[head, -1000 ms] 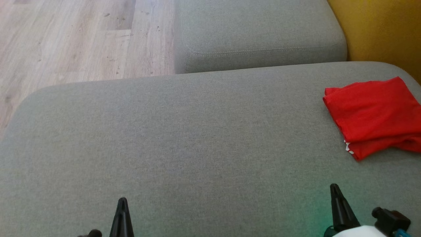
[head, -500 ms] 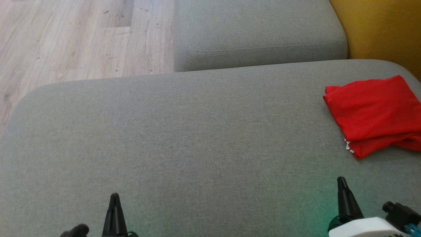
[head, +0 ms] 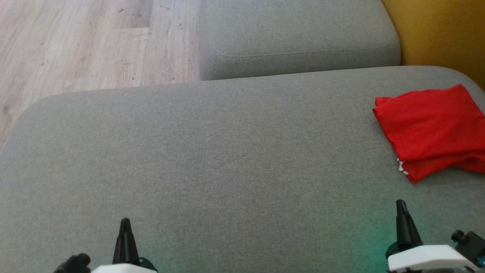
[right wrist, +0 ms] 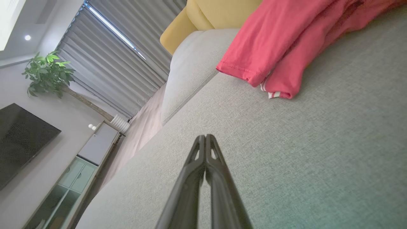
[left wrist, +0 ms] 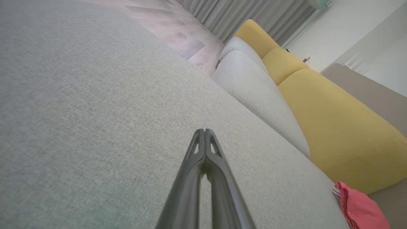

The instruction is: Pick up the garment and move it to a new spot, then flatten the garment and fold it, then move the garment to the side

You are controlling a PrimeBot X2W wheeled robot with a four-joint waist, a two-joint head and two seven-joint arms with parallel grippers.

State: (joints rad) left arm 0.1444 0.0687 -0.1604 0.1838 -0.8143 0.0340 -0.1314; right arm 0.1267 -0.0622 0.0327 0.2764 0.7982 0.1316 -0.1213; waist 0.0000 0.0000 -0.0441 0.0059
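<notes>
Folded red T-shirt [head: 430, 129] lies at right edge of grey sofa cushion [head: 227, 151]. Likely light, limp, slumps when lifted; pinch hemmed edge. Left gripper [head: 124, 223] and right gripper [head: 401, 204] clenched, empty, well apart from shirt.

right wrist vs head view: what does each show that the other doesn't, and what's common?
Right wrist view adds the room: plant, TV, cabinet, curtains.
Head view adds the left gripper, jaws shut, at lower left.
Both: the red garment lying folded on the grey seat cushion, the yellow cushion behind it, and the right gripper, jaws shut, apart from the garment.
</notes>
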